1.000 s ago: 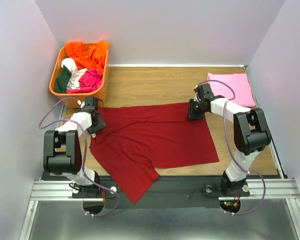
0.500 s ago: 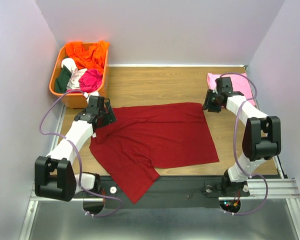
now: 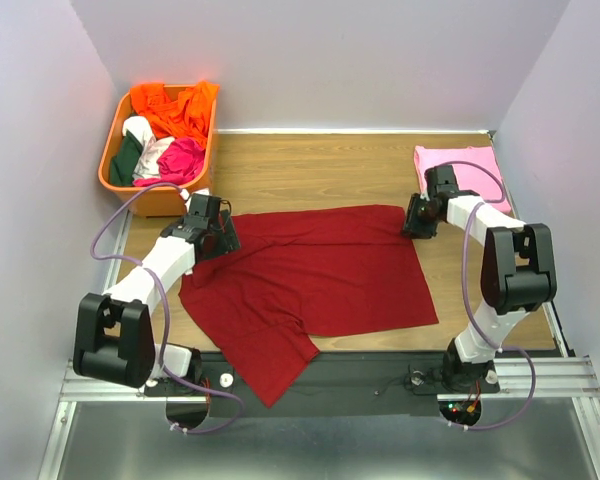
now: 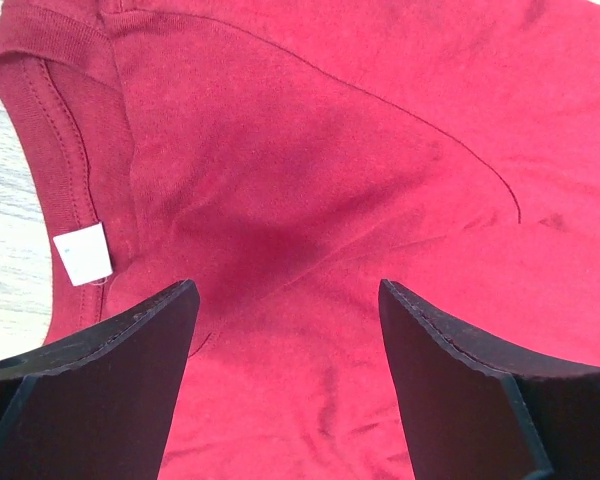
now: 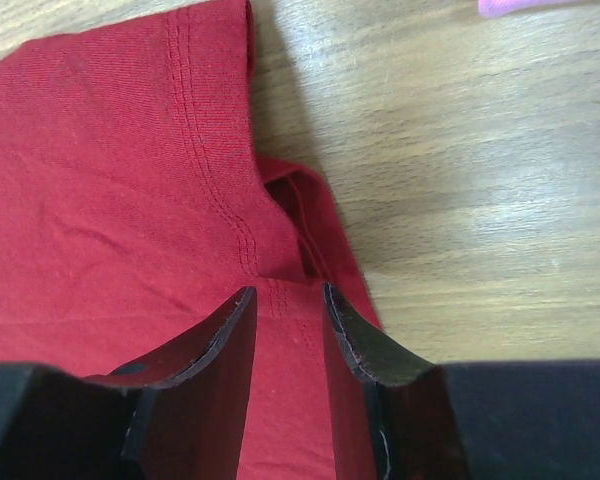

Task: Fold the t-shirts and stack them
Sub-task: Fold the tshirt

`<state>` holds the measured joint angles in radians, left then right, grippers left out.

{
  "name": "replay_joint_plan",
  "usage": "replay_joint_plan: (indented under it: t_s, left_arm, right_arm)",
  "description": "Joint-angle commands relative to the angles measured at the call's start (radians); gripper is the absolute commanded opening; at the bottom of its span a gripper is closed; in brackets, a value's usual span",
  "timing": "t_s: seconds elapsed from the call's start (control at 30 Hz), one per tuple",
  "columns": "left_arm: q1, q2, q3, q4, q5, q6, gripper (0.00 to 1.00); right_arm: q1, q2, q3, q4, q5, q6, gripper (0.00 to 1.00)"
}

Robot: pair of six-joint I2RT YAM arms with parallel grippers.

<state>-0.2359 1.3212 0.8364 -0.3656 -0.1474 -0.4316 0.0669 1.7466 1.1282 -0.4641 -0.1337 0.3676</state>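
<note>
Your right gripper point(image 3: 414, 220) is returning from the pink tee point(image 3: 470, 170) to a corner of the maroon tee point(image 3: 320, 270), jaws narrow. Your left gripper point(image 3: 217, 235) is hovering wide-jawed beside the neck label point(image 4: 82, 252).

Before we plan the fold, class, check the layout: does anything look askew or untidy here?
Yes. The maroon t-shirt lies skewed on the table, one part hanging over the near edge onto the black rail. Its far right hem corner is rucked, with a flap tucked under.

Desk point(image 3: 310, 170) holdings:
- Spread t-shirt point(image 3: 310, 275), centre-front.
- Folded t-shirt point(image 3: 480, 160), rear right.
- Basket point(image 3: 115, 150) of clothes point(image 3: 175, 110), rear left.
- Left claw point(image 3: 220, 240) over the spread t-shirt's left edge.
- Right claw point(image 3: 412, 222) at its rear right corner.
</note>
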Motion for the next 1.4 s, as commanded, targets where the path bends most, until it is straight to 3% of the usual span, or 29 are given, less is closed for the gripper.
replay_joint_plan:
  t_s: [0.0,0.5,0.8,0.93,1.17,1.37]
  left_arm:
    - [-0.008,0.003,-0.022,0.027,-0.011,-0.009,0.84]
    - [-0.025,0.012,-0.023,0.037,-0.004,-0.019,0.84]
    - [-0.026,0.006,-0.034,0.042,-0.006,-0.024,0.84]
    - [-0.026,0.01,-0.034,0.047,-0.012,-0.027,0.84]
    - [-0.026,0.018,-0.042,0.053,-0.012,-0.039,0.84]
    - [-0.026,0.027,-0.056,0.067,-0.003,-0.048,0.84]
  right_arm:
    - [0.004,0.01,-0.021,0.024,-0.014,0.014,0.38]
    - [0.004,0.013,-0.038,0.028,-0.027,0.017,0.37]
    - [0.004,-0.007,0.031,0.024,-0.018,0.008,0.06]
    - [0.002,-0.016,0.085,0.019,-0.02,0.005,0.01]
    - [0.002,0.037,0.228,-0.019,-0.017,-0.004,0.01]
    - [0.002,0.05,0.209,-0.03,0.014,-0.021,0.04]
